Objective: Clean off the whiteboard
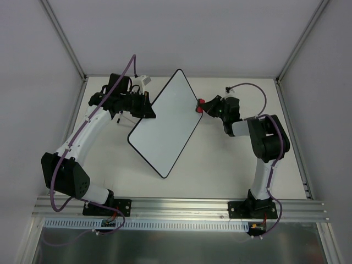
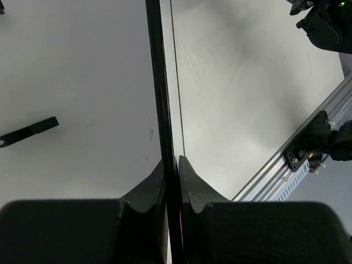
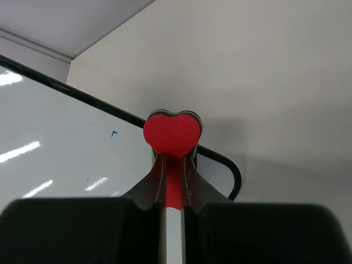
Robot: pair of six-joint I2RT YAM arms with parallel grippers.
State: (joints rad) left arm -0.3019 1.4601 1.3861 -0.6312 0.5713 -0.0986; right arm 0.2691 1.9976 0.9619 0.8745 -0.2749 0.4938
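The whiteboard [image 1: 165,124] lies slanted across the middle of the table, white with a thin black rim. My left gripper [image 1: 149,110] is shut on its left edge. In the left wrist view the rim [image 2: 158,82] runs edge-on into the closed jaws of this gripper [image 2: 171,165]. My right gripper [image 1: 203,106] is shut on a red eraser [image 1: 200,104] at the board's right corner. The right wrist view shows the eraser [image 3: 170,132] pinched in the gripper [image 3: 171,159] over the board's rounded corner [image 3: 234,176]. A tiny blue mark [image 3: 114,133] shows on the board [image 3: 66,137].
White walls close the table on three sides, with aluminium posts at the back corners. An aluminium rail [image 1: 181,206] carrying both arm bases runs along the near edge. The right arm's base [image 2: 322,143] shows in the left wrist view.
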